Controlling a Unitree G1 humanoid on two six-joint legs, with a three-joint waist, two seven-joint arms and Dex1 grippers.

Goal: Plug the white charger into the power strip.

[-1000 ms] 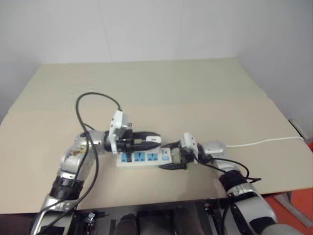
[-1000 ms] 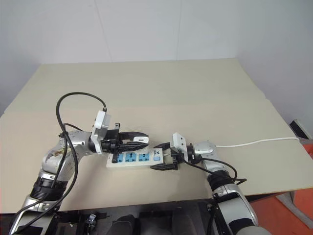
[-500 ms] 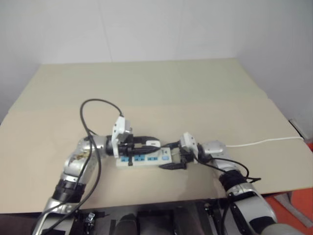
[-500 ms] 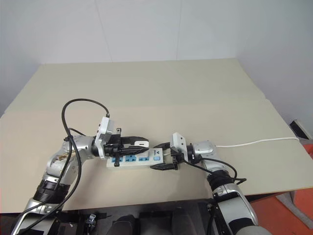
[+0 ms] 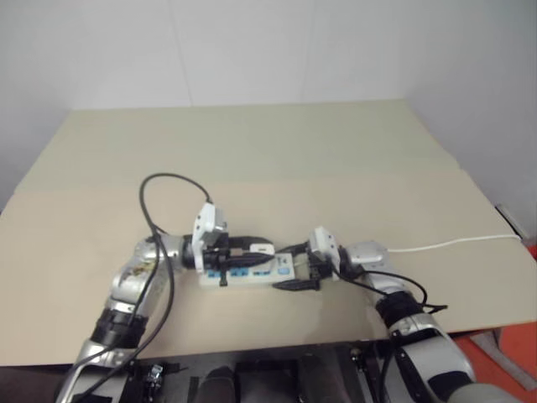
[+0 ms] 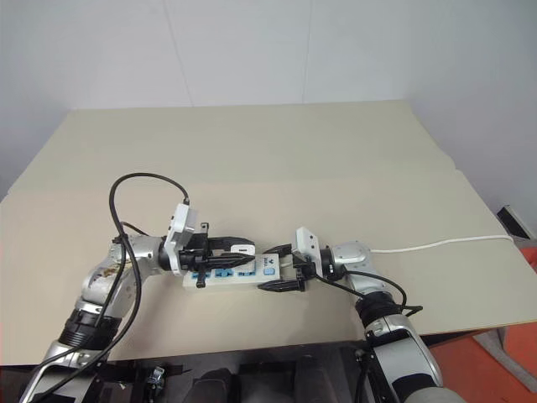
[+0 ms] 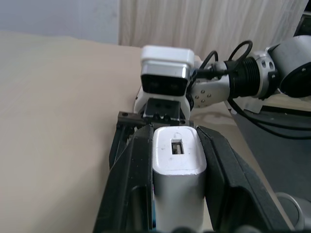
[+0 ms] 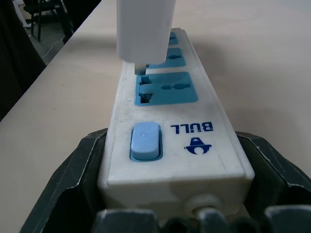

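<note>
Head views
Table: pale beige top (image 6: 336, 159), bare apart from the task things.
Power strip: white bar (image 6: 267, 269) lying flat near the front edge, long axis across the robot's front; thin white cord (image 6: 445, 243) runs off to the robot's right.
Left gripper: (image 6: 245, 249) reaches in from the left, level, just above the strip's blue sockets; fingers clamped on the white charger (image 6: 243, 248).
Right gripper: (image 6: 281, 269) comes from the right; its black fingers stand on either side of the strip's switch end.
Cable: black loop (image 6: 134, 180) arching over the left arm.

Left wrist view
Charger: white boxy adapter (image 7: 176, 170) pinched between the two black fingers (image 7: 221, 174), flat sides against the pads; a small rectangular port faces the camera.
Beyond: white housing of the right arm's camera (image 7: 165, 75) straight ahead, with its wrist behind it.

Right wrist view
Strip end: white body (image 8: 175, 160) sits between the two black fingers (image 8: 73, 179), which press its long sides.
Writing: "BULL" in blue capitals with a small blue logo (image 8: 197, 144) beside it, read upside down from this camera.
Switch: light blue rocker (image 8: 145, 141), next to the logo.
Sockets: blue faces in a row; the nearest one (image 8: 165, 90) is unoccupied.
Charger position: white body (image 8: 143, 29) upright over the next socket back, a prong still clear of the slots; body not seated against the strip.
</note>
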